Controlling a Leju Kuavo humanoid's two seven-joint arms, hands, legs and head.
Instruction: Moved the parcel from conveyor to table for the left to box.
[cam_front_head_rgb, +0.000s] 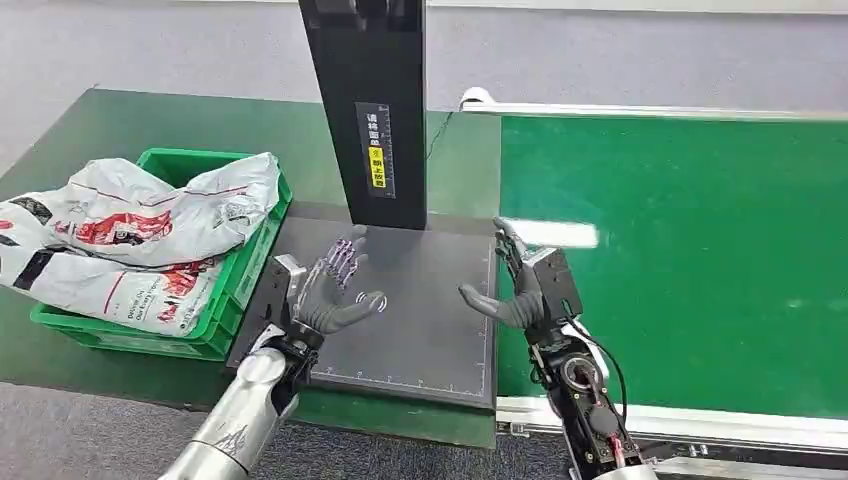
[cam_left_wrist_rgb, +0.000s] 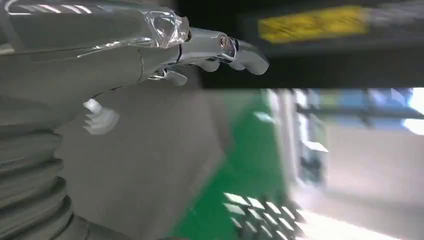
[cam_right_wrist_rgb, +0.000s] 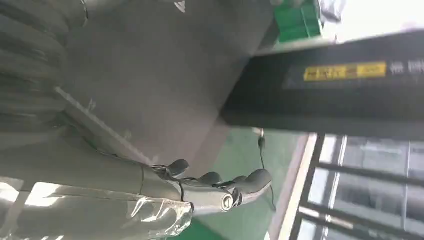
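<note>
White parcels with red and black print (cam_front_head_rgb: 140, 240) are piled in the green crate (cam_front_head_rgb: 222, 306) on the left of the table. My left hand (cam_front_head_rgb: 334, 286) hovers open over the left part of the dark grey mat (cam_front_head_rgb: 420, 310), fingers spread, holding nothing. My right hand (cam_front_head_rgb: 515, 290) stands open at the mat's right edge, beside the green conveyor belt (cam_front_head_rgb: 680, 260), with nothing in it. The left hand's fingers (cam_left_wrist_rgb: 220, 47) stretch over the mat in the left wrist view. The right hand's fingers (cam_right_wrist_rgb: 220, 187) reach out above the mat in the right wrist view.
A black upright post with a yellow label (cam_front_head_rgb: 372, 110) rises from the back of the mat, between the hands. The conveyor's white frame (cam_front_head_rgb: 700, 425) runs along its near edge. Green table surface (cam_front_head_rgb: 120, 130) lies behind the crate.
</note>
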